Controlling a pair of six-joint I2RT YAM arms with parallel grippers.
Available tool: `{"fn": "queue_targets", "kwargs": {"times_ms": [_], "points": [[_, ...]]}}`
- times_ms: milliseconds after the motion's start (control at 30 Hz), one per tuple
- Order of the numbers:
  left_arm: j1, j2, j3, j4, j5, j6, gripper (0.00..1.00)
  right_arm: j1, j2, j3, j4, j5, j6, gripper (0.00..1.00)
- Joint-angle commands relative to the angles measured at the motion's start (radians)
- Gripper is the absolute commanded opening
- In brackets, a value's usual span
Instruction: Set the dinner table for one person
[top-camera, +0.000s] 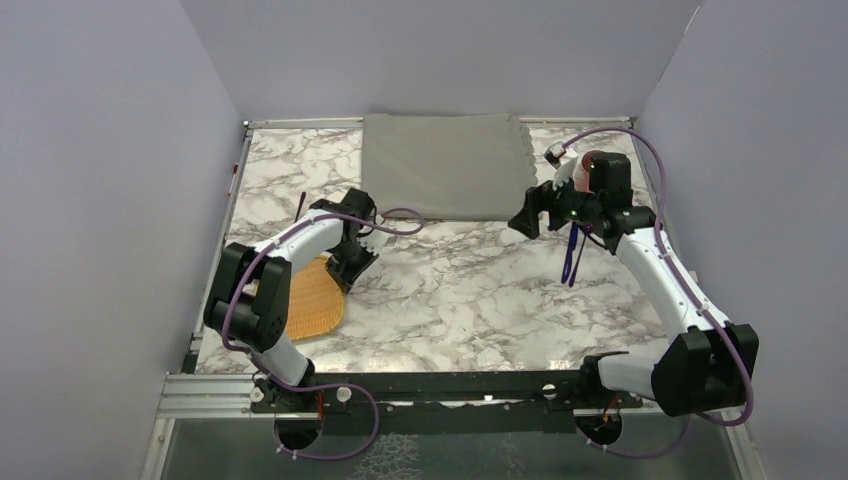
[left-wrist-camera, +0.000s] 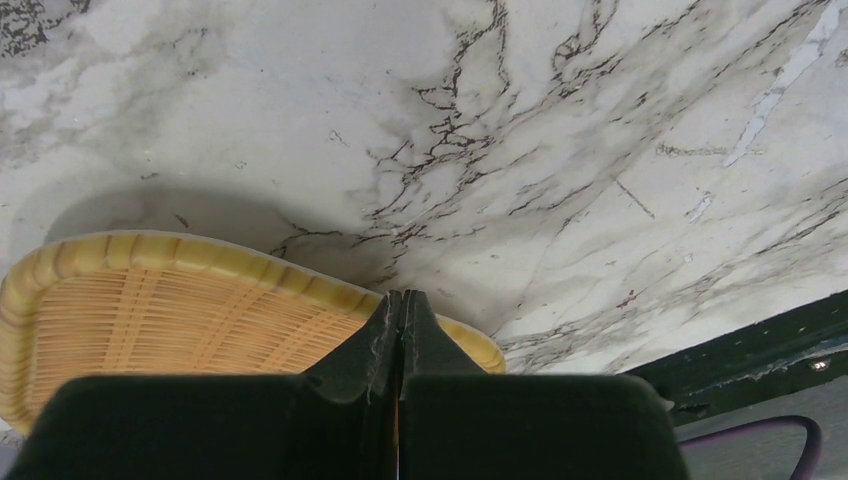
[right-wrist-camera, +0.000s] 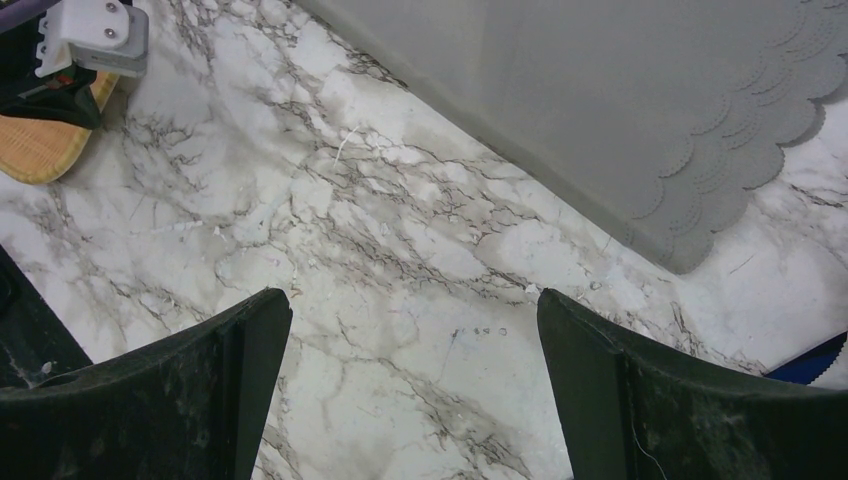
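The dinner table is a white-and-grey marble top. A round woven yellow plate lies at its left side. My left gripper is shut, and its joined fingertips sit right at the plate's rim. Nothing shows between the jaws, and I cannot tell whether they touch the rim. My right gripper hangs open over bare marble, just off the right corner of the grey scalloped placemat, with nothing between its jaws.
Purple-blue utensils lie under the right forearm. A pinkish cup stands behind the right wrist. A thin dark stick lies at the left. Grey walls close in three sides. A black rail runs along the near edge.
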Motion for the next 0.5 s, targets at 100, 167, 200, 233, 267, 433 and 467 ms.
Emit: {"fn": "queue_targets", "kwargs": {"times_ms": [100, 167, 200, 233, 267, 433, 467], "points": [[-0.004, -0.019, -0.016, -0.066, -0.045, 0.024, 0.00, 0.000, -0.025, 0.006, 0.012, -0.003, -0.009, 0.98], [-0.004, -0.024, -0.019, -0.071, -0.046, 0.025, 0.00, 0.001, -0.025, 0.006, 0.012, -0.005, -0.009, 0.98], [-0.003, -0.023, -0.021, -0.072, -0.046, 0.025, 0.00, 0.001, -0.025, 0.005, 0.012, -0.003, -0.009, 0.98], [-0.004, -0.025, -0.025, -0.075, -0.048, 0.025, 0.00, 0.001, -0.023, 0.005, 0.012, -0.003, -0.009, 0.98], [-0.004, -0.025, -0.029, -0.076, -0.050, 0.027, 0.00, 0.001, -0.023, 0.006, 0.014, -0.003, -0.010, 0.98], [-0.004, -0.034, -0.047, -0.084, -0.063, 0.030, 0.00, 0.001, -0.023, 0.006, 0.014, -0.003, -0.011, 0.98], [-0.004, -0.039, -0.048, -0.083, -0.061, 0.030, 0.00, 0.000, -0.023, 0.006, 0.014, -0.004, -0.011, 0.98]]}}
